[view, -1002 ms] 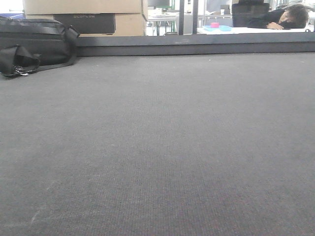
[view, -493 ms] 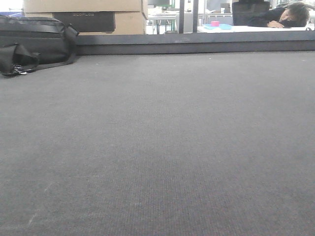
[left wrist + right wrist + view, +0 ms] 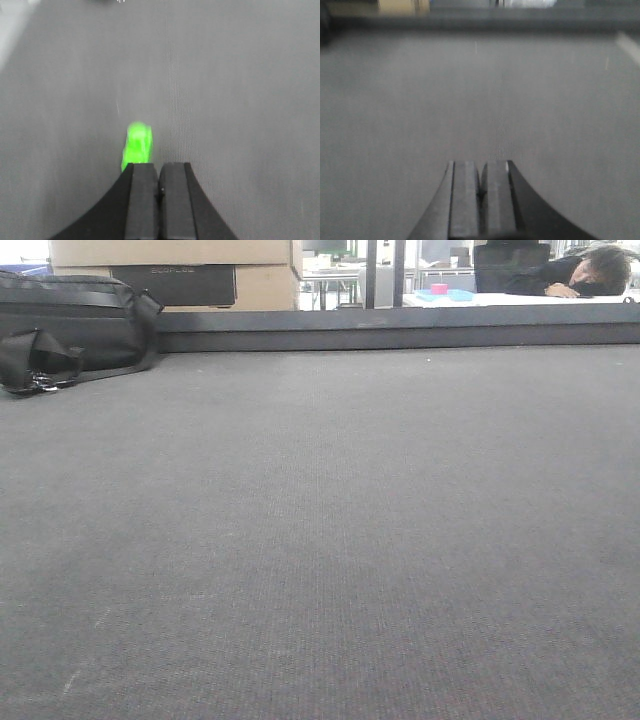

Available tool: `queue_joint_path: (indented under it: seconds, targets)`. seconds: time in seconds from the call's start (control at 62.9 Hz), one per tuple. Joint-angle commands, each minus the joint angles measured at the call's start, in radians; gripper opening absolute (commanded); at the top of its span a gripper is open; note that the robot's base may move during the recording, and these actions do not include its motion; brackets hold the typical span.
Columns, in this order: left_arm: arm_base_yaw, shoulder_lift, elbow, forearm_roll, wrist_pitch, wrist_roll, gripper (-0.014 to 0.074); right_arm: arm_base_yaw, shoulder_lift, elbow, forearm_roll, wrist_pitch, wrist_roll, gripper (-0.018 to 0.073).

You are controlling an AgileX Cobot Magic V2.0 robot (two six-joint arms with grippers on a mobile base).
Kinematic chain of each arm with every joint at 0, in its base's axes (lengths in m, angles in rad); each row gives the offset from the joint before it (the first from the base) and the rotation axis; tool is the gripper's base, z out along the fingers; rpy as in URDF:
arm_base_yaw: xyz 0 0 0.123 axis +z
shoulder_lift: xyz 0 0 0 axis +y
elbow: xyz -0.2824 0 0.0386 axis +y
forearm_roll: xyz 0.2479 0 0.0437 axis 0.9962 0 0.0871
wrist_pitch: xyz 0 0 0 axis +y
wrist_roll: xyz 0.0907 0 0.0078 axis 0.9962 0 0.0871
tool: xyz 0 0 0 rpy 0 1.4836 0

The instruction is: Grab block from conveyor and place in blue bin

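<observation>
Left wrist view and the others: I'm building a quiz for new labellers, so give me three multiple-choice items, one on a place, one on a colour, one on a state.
1. Where is the block relative to the left gripper?
A. between its fingers
B. resting on top of it
C. on the conveyor just ahead of it

2. What colour is the block?
A. green
B. red
C. blue

3. How is the right gripper?
A. open
B. shut, empty
C. shut on the block

Key:
1 C, it lies on the conveyor beyond the fingertips.
2 A, it is bright green.
3 B, the fingers meet with nothing between.

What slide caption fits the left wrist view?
Shut left tool above the conveyor, a blurred green block just ahead.
</observation>
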Motion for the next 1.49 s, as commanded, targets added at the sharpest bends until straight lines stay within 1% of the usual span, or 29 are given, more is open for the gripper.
queue_joint_path:
  seconds: [0.0,0.08,0.175,0.334,0.445,0.557,0.7,0.779,0.843,0.859,0.922,0.938,0.986,1.05,1.097,1.193,1.336,1.479]
  targets:
    - [0.001,0.144,-0.089,-0.018,0.096,-0.010,-0.0111,0.004,0.137,-0.078,-0.007,0.147,0.010,-0.0162]
    - [0.001,0.245,-0.141,-0.018,0.109,-0.010,-0.0111,0.004,0.246,-0.142,-0.007,0.272,0.010,-0.0162]
    - [0.001,0.343,-0.178,-0.020,0.109,-0.010,-0.0111,0.004,0.351,-0.195,-0.007,0.360,0.010,-0.0162]
    - [0.001,0.470,-0.198,-0.017,0.150,-0.010,-0.0111,0.004,0.468,-0.209,-0.008,0.367,0.010,-0.0162]
    - [0.001,0.522,-0.198,-0.017,0.195,-0.010,-0.0111,0.004,0.539,-0.209,-0.009,0.415,0.010,-0.0162]
    - [0.001,0.545,-0.198,-0.017,0.195,-0.010,-0.0111,0.004,0.634,-0.209,-0.013,0.455,0.010,-0.0162]
    - [0.001,0.548,-0.198,-0.026,0.157,-0.010,-0.0111,0.004,0.741,-0.209,-0.032,0.442,0.010,-0.0150]
    - [0.001,0.548,-0.198,-0.028,0.149,-0.010,-0.0111,0.004,0.786,-0.209,-0.073,0.428,0.019,-0.0078]
    - [0.001,0.548,-0.198,-0.032,0.149,-0.010,-0.0111,0.004,0.815,-0.209,-0.101,0.410,0.031,0.0048]
    - [0.001,0.548,-0.198,-0.032,0.149,-0.010,-0.0111,0.004,0.820,-0.209,-0.103,0.403,0.031,0.0094]
    - [0.001,0.548,-0.198,-0.037,0.149,-0.010,-0.0111,0.004,0.839,-0.209,-0.105,0.386,0.034,0.0217]
    - [0.001,0.548,-0.198,-0.039,0.149,-0.010,-0.0111,0.004,0.845,-0.209,-0.105,0.380,0.034,0.0260]
    - [0.001,0.548,-0.198,-0.047,0.148,-0.010,-0.0111,0.004,0.859,-0.209,-0.105,0.373,0.034,0.0332]
    - [0.001,0.548,-0.198,-0.059,0.145,-0.010,-0.0111,0.004,0.881,-0.209,-0.095,0.360,0.034,0.0383]
    - [0.001,0.548,-0.196,-0.075,0.133,-0.010,-0.0111,0.004,0.903,-0.207,-0.080,0.349,0.034,0.0385]
    - [0.001,0.548,-0.196,-0.091,0.115,-0.010,-0.0111,0.004,0.946,-0.207,-0.039,0.325,0.034,0.0354]
    - [0.001,0.548,-0.196,-0.093,0.104,-0.010,-0.0111,0.004,1.003,-0.207,0.010,0.267,0.034,0.0305]
    - [0.001,0.548,-0.196,-0.093,0.104,-0.010,-0.0111,0.004,1.055,-0.207,0.011,0.248,0.034,0.0297]
